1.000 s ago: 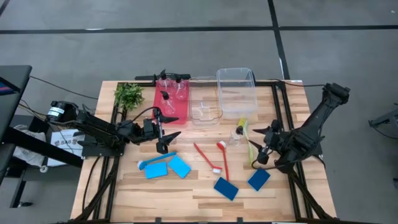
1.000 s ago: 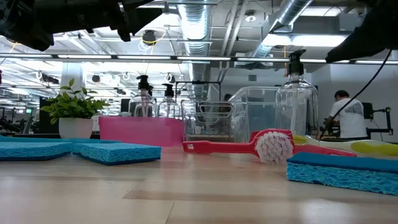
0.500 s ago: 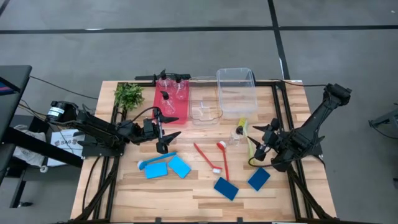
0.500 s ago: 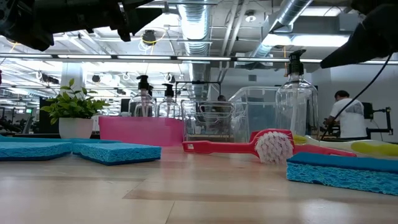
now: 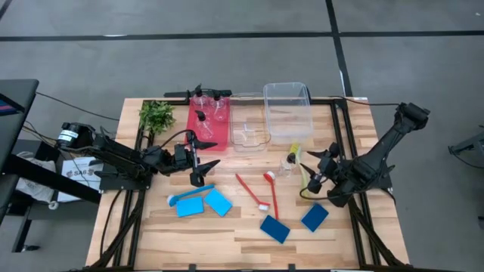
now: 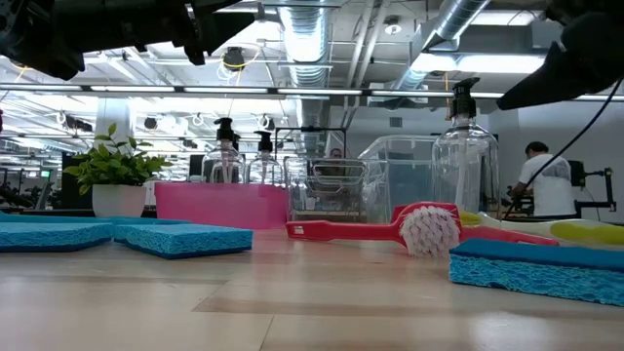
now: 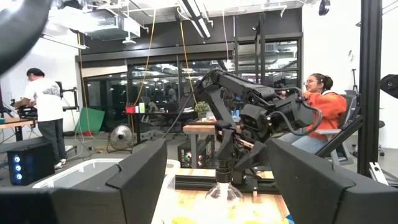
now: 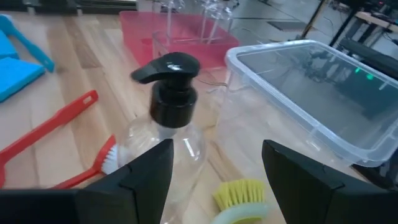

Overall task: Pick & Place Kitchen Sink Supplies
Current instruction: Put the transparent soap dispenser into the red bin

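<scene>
Wooden table under both arms. At its far edge, side by side: large clear plastic bin, smaller clear bin, pink bin holding clear pump bottles. Leafy green plant at the far left corner.

Left gripper poised above the table just past two light-blue sponges, fingers spread wide, nothing held. Right gripper close to a lone clear pump bottle, fingers parted to either side in the wrist view, gripping nothing.

Yellow-green brush beside that bottle. Two red brushes mid-table. Two dark-blue sponges near the front. Blue brush touching the light-blue sponges.
</scene>
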`<control>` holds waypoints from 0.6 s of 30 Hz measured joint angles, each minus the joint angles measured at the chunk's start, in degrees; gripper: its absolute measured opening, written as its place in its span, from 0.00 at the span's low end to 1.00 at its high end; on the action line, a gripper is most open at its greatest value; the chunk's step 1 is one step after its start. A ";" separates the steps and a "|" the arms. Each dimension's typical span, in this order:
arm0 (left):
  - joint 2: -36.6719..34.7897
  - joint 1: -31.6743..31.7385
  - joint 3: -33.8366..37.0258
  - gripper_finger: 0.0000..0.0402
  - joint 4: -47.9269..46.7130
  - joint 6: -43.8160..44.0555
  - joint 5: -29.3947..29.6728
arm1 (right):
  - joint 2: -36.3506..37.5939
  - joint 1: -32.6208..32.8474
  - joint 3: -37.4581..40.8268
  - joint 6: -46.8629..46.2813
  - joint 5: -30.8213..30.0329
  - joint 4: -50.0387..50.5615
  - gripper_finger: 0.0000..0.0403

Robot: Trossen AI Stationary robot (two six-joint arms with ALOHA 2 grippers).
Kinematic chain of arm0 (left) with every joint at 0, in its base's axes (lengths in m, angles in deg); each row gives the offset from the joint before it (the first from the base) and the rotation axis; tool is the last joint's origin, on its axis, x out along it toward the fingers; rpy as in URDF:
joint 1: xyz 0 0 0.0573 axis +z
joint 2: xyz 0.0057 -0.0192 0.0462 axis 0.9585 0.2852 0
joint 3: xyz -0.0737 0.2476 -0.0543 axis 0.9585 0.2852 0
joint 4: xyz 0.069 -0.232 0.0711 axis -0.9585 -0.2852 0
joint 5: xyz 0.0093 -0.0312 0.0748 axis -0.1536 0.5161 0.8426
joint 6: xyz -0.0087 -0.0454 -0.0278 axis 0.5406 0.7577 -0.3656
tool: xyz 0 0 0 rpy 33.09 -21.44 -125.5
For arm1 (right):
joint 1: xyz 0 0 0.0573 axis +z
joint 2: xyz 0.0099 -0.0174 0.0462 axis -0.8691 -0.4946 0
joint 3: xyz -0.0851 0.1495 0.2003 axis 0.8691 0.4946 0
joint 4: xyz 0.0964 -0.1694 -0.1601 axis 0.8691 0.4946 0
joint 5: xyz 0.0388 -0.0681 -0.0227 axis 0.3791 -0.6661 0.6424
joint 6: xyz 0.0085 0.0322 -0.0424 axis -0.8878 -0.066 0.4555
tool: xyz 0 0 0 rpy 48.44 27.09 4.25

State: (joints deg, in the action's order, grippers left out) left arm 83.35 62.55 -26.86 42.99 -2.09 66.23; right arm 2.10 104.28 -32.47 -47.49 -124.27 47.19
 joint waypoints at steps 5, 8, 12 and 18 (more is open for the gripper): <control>0.00 -0.01 0.00 0.70 0.00 0.00 0.01 | 0.00 -2.15 0.00 0.00 1.85 -2.04 0.59; 0.00 0.00 0.00 0.70 0.00 0.00 0.00 | 0.00 -3.46 0.00 0.02 3.49 -3.41 0.59; 0.00 0.00 0.00 0.70 0.00 0.00 0.00 | 0.00 -4.80 0.00 0.02 4.16 -4.83 0.59; 0.00 0.00 0.00 0.70 0.00 0.00 0.00 | 0.00 -5.53 0.00 0.18 4.89 -5.53 0.59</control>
State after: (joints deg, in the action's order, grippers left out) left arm 83.35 62.55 -26.86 42.99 -2.09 66.23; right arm 2.10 98.75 -32.47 -47.32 -119.38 41.66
